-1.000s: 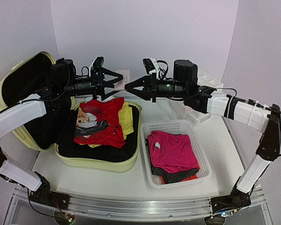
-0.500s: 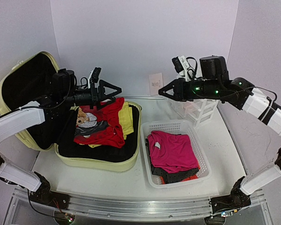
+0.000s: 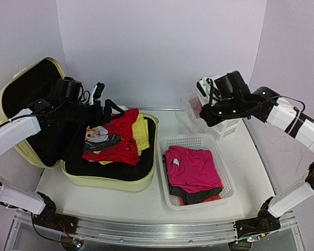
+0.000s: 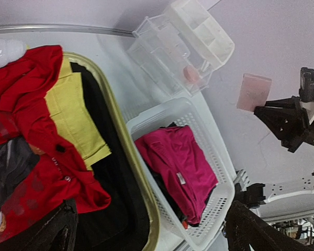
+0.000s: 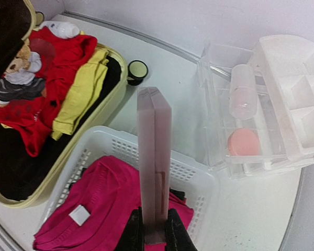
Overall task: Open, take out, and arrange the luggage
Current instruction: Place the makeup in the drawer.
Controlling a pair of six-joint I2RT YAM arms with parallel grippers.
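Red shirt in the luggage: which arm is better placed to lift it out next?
Likely left. The left gripper hangs open over the red shirt; the right gripper is shut on a pink slab.

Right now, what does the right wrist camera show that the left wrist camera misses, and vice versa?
Only right wrist: a small black wheel on the luggage. Only left wrist: the left pincer, spread wide, and the broad face of a flat pink case. Both: the right pincer clamping that case, red and yellow clothes, the white basket holding a magenta shirt, the clear organizer.
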